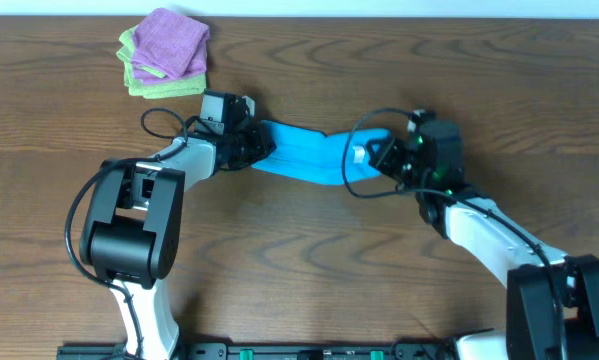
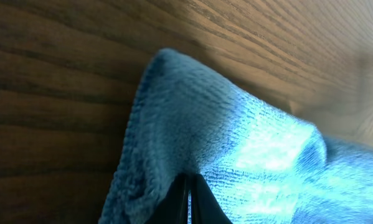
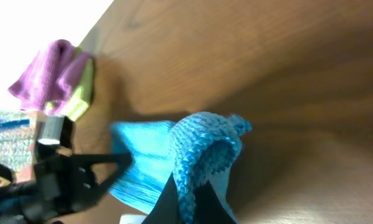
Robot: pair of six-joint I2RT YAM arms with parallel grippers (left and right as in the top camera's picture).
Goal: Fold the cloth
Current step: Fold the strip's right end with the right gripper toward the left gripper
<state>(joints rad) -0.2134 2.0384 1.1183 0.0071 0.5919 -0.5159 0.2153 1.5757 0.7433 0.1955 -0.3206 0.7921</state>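
The sky-blue cloth (image 1: 307,153) lies bunched in a narrow band across the middle of the table, stretched between both grippers. My left gripper (image 1: 256,145) is shut on its left end; in the left wrist view the dark fingertips (image 2: 202,208) pinch the cloth (image 2: 236,149) near a raised corner. My right gripper (image 1: 379,158) is shut on the right end, beside the small white tag (image 1: 360,155). From the right wrist camera a ridge of the cloth (image 3: 205,146) sticks up between the fingers (image 3: 167,205), with the left gripper (image 3: 68,177) at the far end.
A purple cloth (image 1: 168,41) sits folded on a lime-green cloth (image 1: 164,85) at the table's back left, also in the right wrist view as the purple cloth (image 3: 49,71). Black cables loop near both arms. Bare wooden table (image 1: 309,260) lies in front.
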